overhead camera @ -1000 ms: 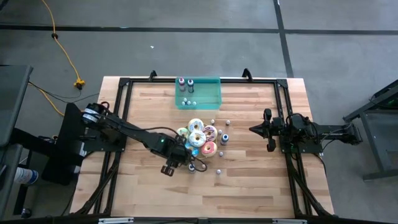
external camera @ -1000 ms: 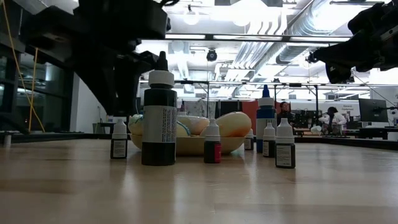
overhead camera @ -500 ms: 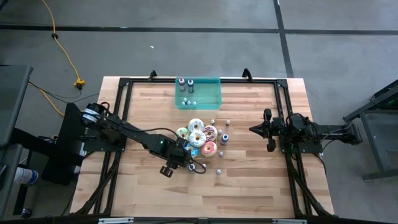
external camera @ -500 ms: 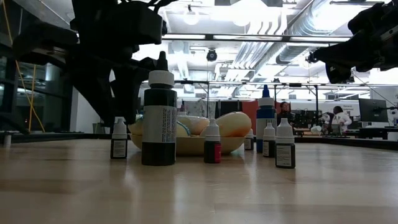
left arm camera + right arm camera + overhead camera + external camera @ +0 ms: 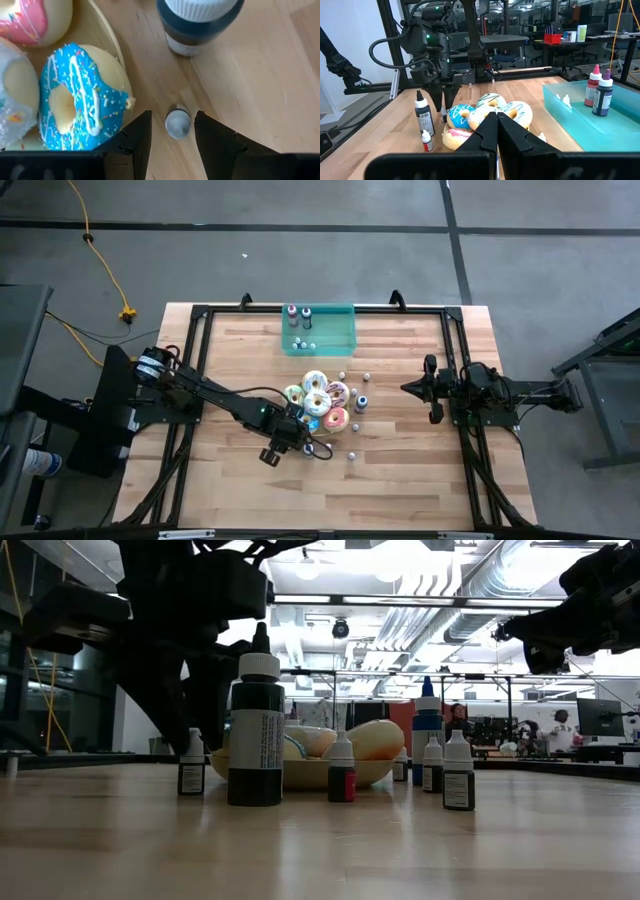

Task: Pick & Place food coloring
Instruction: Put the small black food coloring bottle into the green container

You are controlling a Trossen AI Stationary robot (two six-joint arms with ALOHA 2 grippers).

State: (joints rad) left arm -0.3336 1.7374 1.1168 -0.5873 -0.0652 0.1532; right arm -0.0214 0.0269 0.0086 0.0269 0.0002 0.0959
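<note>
My left gripper [image 5: 172, 119] is open and points down over a tiny pale-capped food coloring bottle [image 5: 177, 123]. One finger stands on either side of the bottle, with a gap at each. In the low view that bottle [image 5: 191, 765] stands upright on the table beneath the left gripper [image 5: 190, 710]. A tall dark bottle with a white cap [image 5: 256, 735] stands just beside it. More small bottles [image 5: 445, 770] stand around the donuts [image 5: 320, 400]. My right gripper [image 5: 405, 388] waits, shut, above the table's right side.
The plate of frosted donuts [image 5: 75, 105] lies right beside the left fingers. The teal tray [image 5: 335, 338] sits at the table's far edge with two bottles [image 5: 599, 95] standing in it. Black frame rails [image 5: 195, 370] run along the table's sides. Bare wood lies toward the near edge.
My left gripper has come down toward the tiny bottle beside the donuts, and its fingers now reach lower on either side of it. The bottles and donuts have stayed where they were.
</note>
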